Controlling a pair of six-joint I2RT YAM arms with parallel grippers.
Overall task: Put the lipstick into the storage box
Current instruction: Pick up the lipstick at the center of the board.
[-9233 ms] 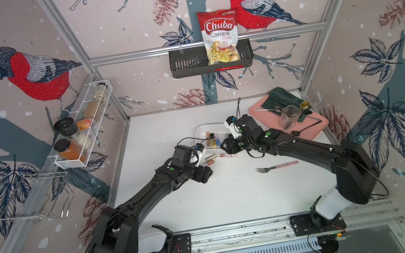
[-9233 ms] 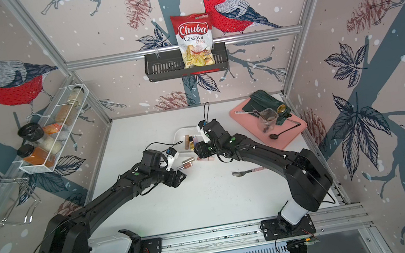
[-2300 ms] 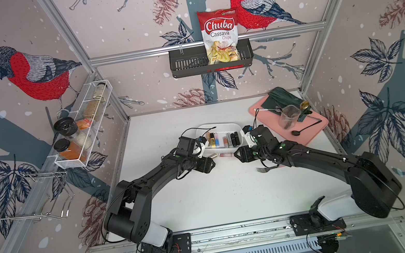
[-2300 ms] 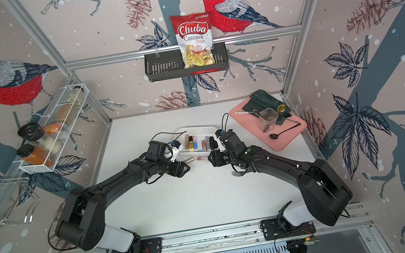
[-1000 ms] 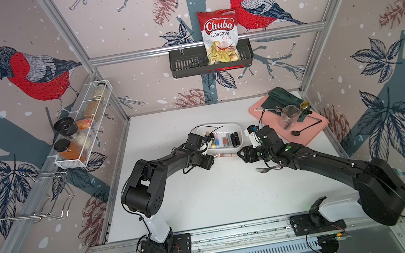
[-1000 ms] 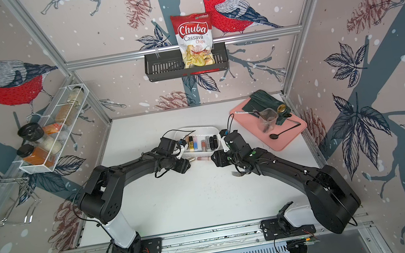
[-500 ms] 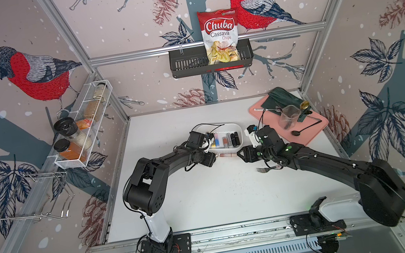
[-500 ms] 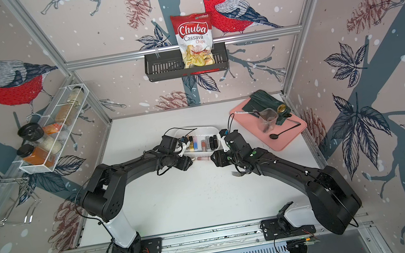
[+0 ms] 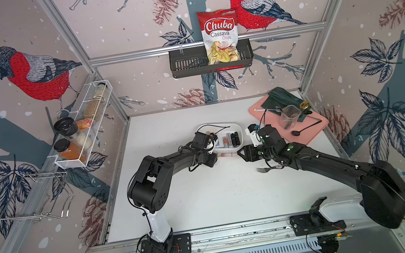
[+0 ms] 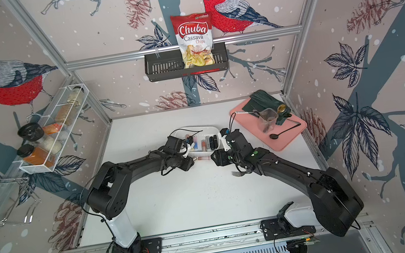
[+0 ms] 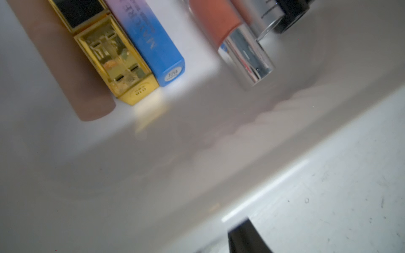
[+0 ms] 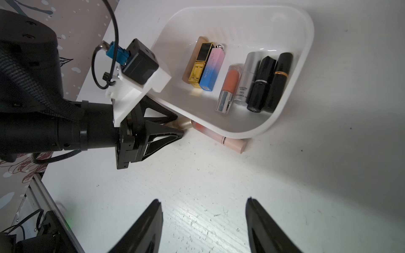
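1. The lipstick (image 12: pixel 221 139), a pink tube with a gold cap, is laid flat on the worktop (image 12: pixel 219 186). It is outside the storage box (image 12: pixel 306 43), set along the near wall and partly tucked under the rim. The same placement is shown in both top views (image 9: pixel 226 154) (image 10: pixel 204 157).
2. The gold cap end is pointed left and is between the still-closing the fingers of the left claw (image 12: pixel 180 125), which is positioned low over the worktop.
3. Several other tubes (image 12: pixel 258 85) are laid side by side inside the storage box, among them a gold one, a pink-and-blue one, a coral one and two black ones.
4. The right claw (image 12: pixel 202 199) is released, with its jaws spread wide. It is positioned just right of the lipstick's pink end and apart from it.
5. A fork (image 9: pixel 265 169) is laid on the worktop on the near side of the right claw. A pink tray (image 9: pixel 305 133) is placed at the far right.
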